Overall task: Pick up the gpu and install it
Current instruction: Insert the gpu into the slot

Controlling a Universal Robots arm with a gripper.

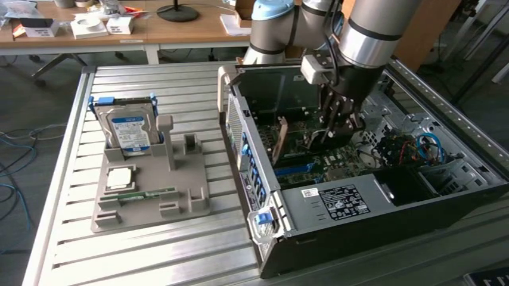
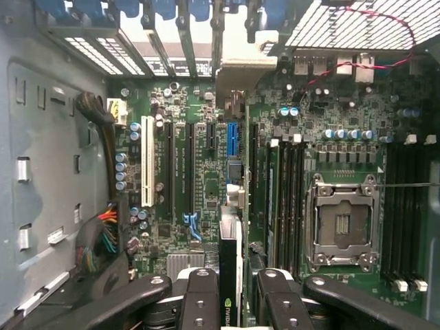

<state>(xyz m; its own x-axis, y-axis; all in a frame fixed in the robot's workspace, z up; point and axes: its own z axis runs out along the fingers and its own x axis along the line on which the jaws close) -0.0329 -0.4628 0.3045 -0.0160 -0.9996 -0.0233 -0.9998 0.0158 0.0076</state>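
The gpu (image 2: 231, 265) appears edge-on in the wrist view as a thin dark card with a green logo, standing upright over the motherboard's expansion slots (image 2: 180, 165). My gripper (image 2: 237, 302) straddles it, one black finger (image 2: 199, 299) on each side, shut on the card. In the exterior view the gripper (image 1: 335, 132) reaches down inside the open computer case (image 1: 334, 202). The card's tan face (image 1: 280, 140) shows close to the case's rear panel. Whether the card sits fully in a slot I cannot tell.
A grey holder (image 1: 187, 199) on the slatted table carries the hard drive with the blue label (image 1: 130, 128), a processor chip (image 1: 119, 177) and a green memory stick (image 1: 147, 194). Inside the case are the processor socket (image 2: 342, 223), memory slots (image 2: 285, 199) and cable bundles (image 2: 102, 230).
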